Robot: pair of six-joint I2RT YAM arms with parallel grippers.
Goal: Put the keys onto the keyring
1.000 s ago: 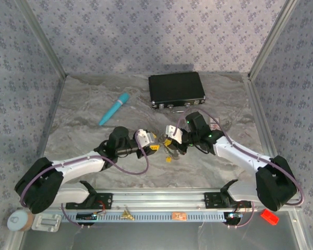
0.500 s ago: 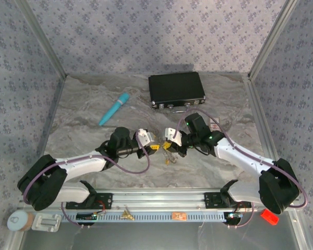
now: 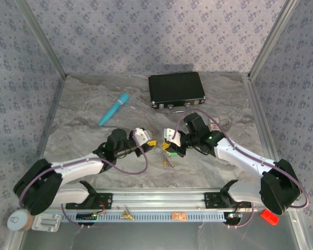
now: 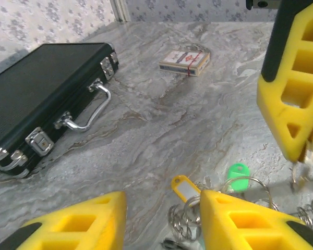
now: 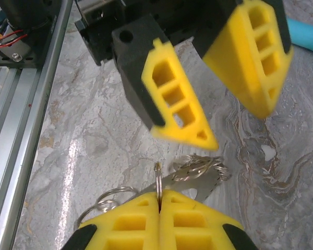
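The walls (image 3: pixel 146 36) on three sides carry a pale lilac-grey covering, possibly fabric, printed with small repeating floral sprigs. Bare aluminium posts stand in the far corners, one at the left (image 3: pixel 41 39) and one at the right (image 3: pixel 268 41), both slanting outward toward the top. The table top (image 3: pixel 83 104) is grey and marbled with wavy veins. An even, soft light gives it a faint sheen (image 5: pixel 73 156). A slotted metal rail (image 3: pixel 161 200) runs along the near edge, with a plain steel ledge (image 3: pixel 146 234) below it.
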